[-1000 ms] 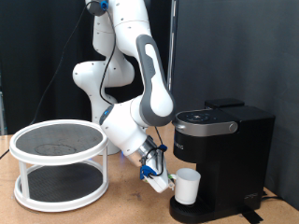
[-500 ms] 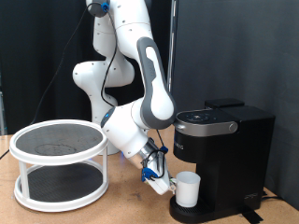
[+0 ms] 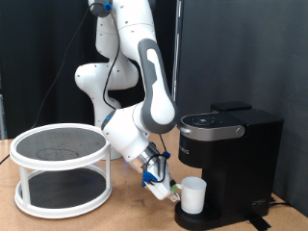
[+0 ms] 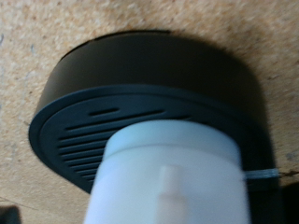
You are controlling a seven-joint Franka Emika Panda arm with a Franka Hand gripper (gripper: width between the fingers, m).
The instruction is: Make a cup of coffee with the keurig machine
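Note:
The white mug (image 3: 193,194) stands upright on the round drip base (image 3: 204,220) of the black keurig machine (image 3: 231,144), under its closed lid. My gripper (image 3: 172,192) is just off the mug on the exterior view's left, low over the table, open and holding nothing. In the wrist view the mug (image 4: 173,173) fills the foreground with its handle (image 4: 169,189) facing the camera. The slotted black drip base (image 4: 103,107) lies under it. Dark fingertips show at the wrist view's lower corners.
A white two-tier round rack (image 3: 62,168) with dark mesh shelves stands on the wooden table (image 3: 125,217) at the exterior view's left. The arm's elbow hangs between the rack and the machine. A black curtain hangs behind.
My gripper has opened beside the mug. The mug stays on the drip base.

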